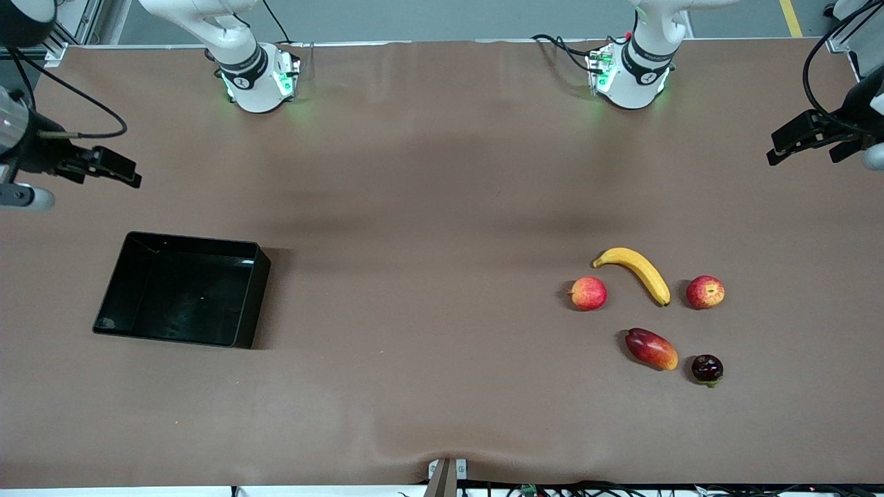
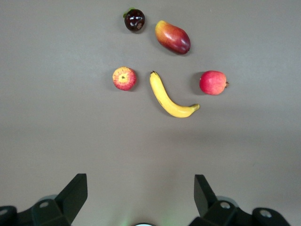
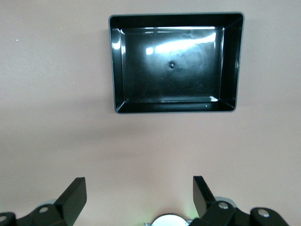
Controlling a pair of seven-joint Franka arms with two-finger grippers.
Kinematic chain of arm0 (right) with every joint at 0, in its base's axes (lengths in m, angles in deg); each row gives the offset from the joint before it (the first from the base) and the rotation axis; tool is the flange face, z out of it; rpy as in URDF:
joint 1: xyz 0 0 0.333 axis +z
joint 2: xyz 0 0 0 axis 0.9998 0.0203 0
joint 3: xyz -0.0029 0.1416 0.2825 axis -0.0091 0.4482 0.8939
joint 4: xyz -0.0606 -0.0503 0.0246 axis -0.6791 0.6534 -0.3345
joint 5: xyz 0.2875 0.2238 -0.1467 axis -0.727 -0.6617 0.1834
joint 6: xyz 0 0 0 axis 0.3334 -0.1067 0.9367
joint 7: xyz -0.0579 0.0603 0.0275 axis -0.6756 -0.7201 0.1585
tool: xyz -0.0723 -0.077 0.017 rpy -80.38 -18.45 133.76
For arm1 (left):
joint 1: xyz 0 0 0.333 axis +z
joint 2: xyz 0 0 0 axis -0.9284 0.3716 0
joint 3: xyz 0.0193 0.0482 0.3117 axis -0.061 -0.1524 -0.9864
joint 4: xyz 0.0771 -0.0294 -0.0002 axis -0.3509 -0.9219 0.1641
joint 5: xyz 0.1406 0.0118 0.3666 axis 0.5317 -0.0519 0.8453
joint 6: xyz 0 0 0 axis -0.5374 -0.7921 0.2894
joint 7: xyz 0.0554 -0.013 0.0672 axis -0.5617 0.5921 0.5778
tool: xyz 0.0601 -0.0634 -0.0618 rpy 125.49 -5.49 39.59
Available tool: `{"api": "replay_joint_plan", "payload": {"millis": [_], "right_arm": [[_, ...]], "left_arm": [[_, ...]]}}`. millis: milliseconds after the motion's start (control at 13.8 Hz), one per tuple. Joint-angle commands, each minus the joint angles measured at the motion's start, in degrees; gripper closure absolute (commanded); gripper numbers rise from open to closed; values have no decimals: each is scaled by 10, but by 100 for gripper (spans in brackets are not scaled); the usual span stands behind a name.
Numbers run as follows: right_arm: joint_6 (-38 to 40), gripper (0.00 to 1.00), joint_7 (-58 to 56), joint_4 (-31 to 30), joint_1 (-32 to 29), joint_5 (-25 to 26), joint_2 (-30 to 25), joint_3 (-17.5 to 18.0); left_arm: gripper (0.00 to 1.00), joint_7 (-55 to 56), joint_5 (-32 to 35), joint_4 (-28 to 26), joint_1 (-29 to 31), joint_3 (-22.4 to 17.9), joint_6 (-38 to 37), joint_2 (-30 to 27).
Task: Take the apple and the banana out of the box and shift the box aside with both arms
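Observation:
Toward the left arm's end of the table lies a curved yellow banana (image 1: 635, 273) (image 2: 168, 96) between a red pomegranate toward the table's middle and a red apple with yellow patches toward the end. The glossy black box (image 1: 179, 290) (image 3: 174, 61) sits empty toward the right arm's end. My left gripper (image 2: 140, 183) hangs open over bare cloth short of the fruits. Over bare cloth short of the box, my right gripper (image 3: 139, 184) is open too. Both hands show in the front view.
A red-orange mango (image 1: 651, 348) (image 2: 173, 37) and a small dark purple fruit (image 1: 707, 368) (image 2: 134, 20) lie nearer the front camera than the banana. My black clamp-like grippers (image 1: 103, 166) (image 1: 808, 134) reach in over both ends of the table. Brown cloth (image 1: 428, 276) covers the table.

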Motion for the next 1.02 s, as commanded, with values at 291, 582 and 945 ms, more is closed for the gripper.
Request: {"api": "replay_joint_plan", "payload": {"millis": [291, 582, 945], "right_arm": [[55, 0, 82, 48, -26, -41, -2, 0], [12, 0, 2, 41, -49, -2, -10, 30], [7, 0, -10, 38, -62, -1, -12, 50]], "left_arm": [[0, 54, 11, 8, 3, 40, -15, -3], [0, 55, 22, 27, 4, 40, -15, 7], [0, 55, 23, 27, 1, 40, -16, 8]]}}
